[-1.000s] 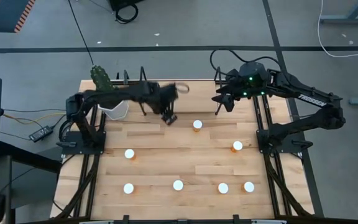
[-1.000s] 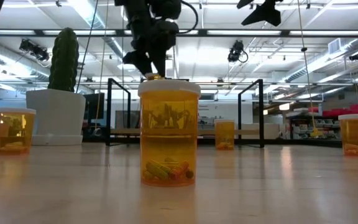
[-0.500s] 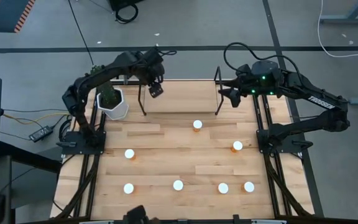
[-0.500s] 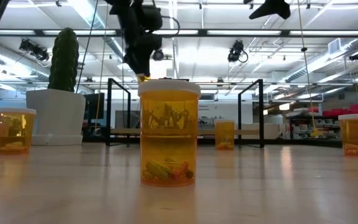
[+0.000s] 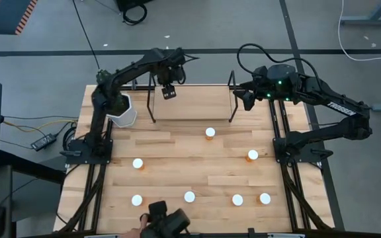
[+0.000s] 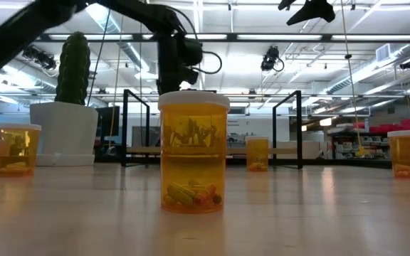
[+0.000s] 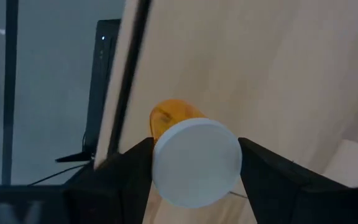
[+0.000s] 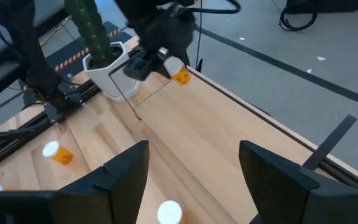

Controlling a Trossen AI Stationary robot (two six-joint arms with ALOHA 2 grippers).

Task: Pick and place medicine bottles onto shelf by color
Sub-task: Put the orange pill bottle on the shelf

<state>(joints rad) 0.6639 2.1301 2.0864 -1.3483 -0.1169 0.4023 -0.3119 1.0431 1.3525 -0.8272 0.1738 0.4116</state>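
I have one small amber pill bottle with a round white cap [image 7: 196, 160] clamped between my left end effector's [image 5: 169, 92] two dark fingers, raised over the low light-wood shelf with black wire uprights [image 5: 190, 106], toward its left end by the bench's [image 5: 177, 158] far edge. In the right wrist view the bottle's amber body pokes out beside that end effector. Seven more white-capped amber bottles stand on the bench: one [image 5: 210, 133] just in front of the shelf near the middle, one [image 5: 253, 155] toward the right edge, one [image 5: 137, 163] left of centre, and four in a row along the near edge. My right end effector [image 5: 247, 100] hangs above the shelf's right end, its fingers spread apart and empty. A white hexagonal pot with a green cactus [image 5: 119, 109] sits at the far left corner.
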